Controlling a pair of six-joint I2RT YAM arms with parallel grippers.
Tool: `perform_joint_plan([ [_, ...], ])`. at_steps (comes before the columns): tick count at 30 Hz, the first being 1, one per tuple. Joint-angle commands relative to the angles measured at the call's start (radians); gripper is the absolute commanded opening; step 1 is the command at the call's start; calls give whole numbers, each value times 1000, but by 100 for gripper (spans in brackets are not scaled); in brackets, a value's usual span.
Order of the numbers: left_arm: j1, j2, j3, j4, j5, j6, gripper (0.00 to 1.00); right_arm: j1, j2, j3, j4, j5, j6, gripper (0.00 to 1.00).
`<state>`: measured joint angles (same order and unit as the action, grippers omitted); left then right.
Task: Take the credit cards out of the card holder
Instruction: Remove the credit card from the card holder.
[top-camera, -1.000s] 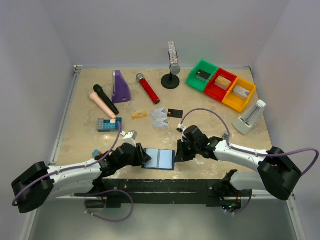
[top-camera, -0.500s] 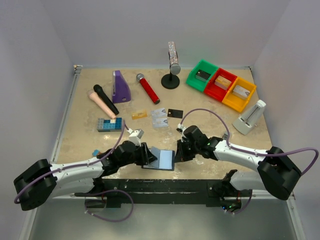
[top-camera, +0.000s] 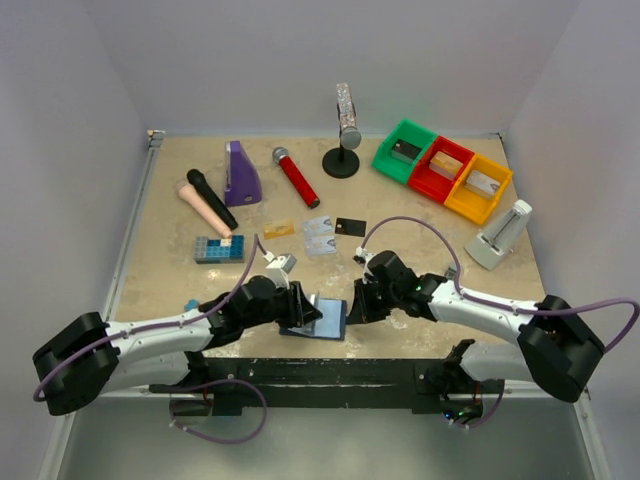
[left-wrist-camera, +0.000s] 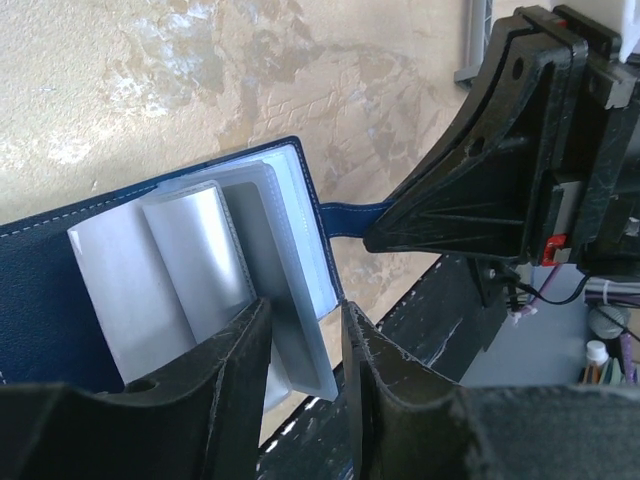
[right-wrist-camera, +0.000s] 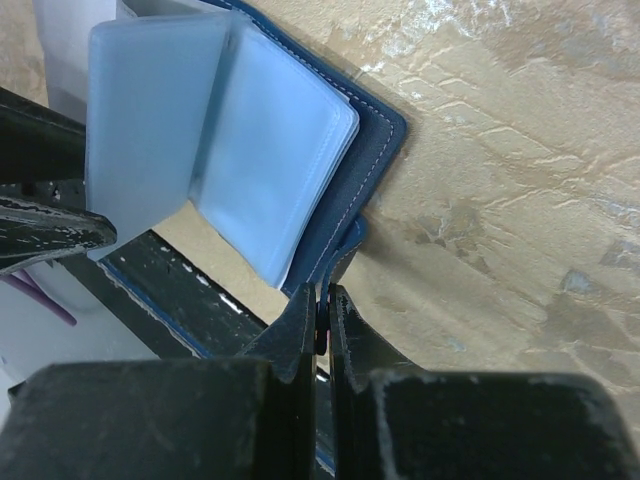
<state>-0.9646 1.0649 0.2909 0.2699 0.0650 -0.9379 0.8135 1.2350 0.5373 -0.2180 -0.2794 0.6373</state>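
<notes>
The navy card holder (top-camera: 328, 322) lies open near the table's front edge, its pale plastic sleeves (left-wrist-camera: 190, 250) fanned up. My left gripper (top-camera: 304, 316) is open, and one raised sleeve (left-wrist-camera: 296, 335) stands between its fingers (left-wrist-camera: 235, 375), leaning on the left one. My right gripper (top-camera: 353, 309) is shut on the holder's snap tab (right-wrist-camera: 343, 262). I cannot tell whether the sleeves (right-wrist-camera: 260, 160) hold cards. Farther back on the table lie an orange-gold credit card (top-camera: 279, 229), two silvery-white ones (top-camera: 319, 235) and a black one (top-camera: 350, 227).
A studded blue brick block (top-camera: 219, 249) sits left of the cards. At the back are a black microphone (top-camera: 211, 198), a purple object (top-camera: 241, 174), a red microphone (top-camera: 296, 176), a stand (top-camera: 345, 130) and green (top-camera: 405, 150), red (top-camera: 440, 168) and yellow (top-camera: 478, 188) bins. A white dock (top-camera: 499, 236) stands right.
My left gripper has moved right over the open holder, and a sleeve that lay flat now stands raised between its fingers. The right arm has kept still on the tab.
</notes>
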Motion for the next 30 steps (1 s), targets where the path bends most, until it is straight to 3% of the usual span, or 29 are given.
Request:
perform_joint_plan([
  [1,-8,33,66,-23,15,56,39,6,-17,3,8,11,4,0],
  [5,-17,72,117,-98,-17,70,39,6,-25,4,0,17,-2,0],
  [13,-17,3,148,-222,-128,102,49,6,-81,6,-50,40,-21,0],
  [22,-14,-149,145,-317,-252,123,48,6,-123,20,-72,29,-27,0],
  [27,-14,-229,142,-314,-330,154,49,6,-137,24,-81,23,-33,0],
  [30,-14,-226,158,-287,-305,195,52,6,-132,23,-78,23,-34,0],
])
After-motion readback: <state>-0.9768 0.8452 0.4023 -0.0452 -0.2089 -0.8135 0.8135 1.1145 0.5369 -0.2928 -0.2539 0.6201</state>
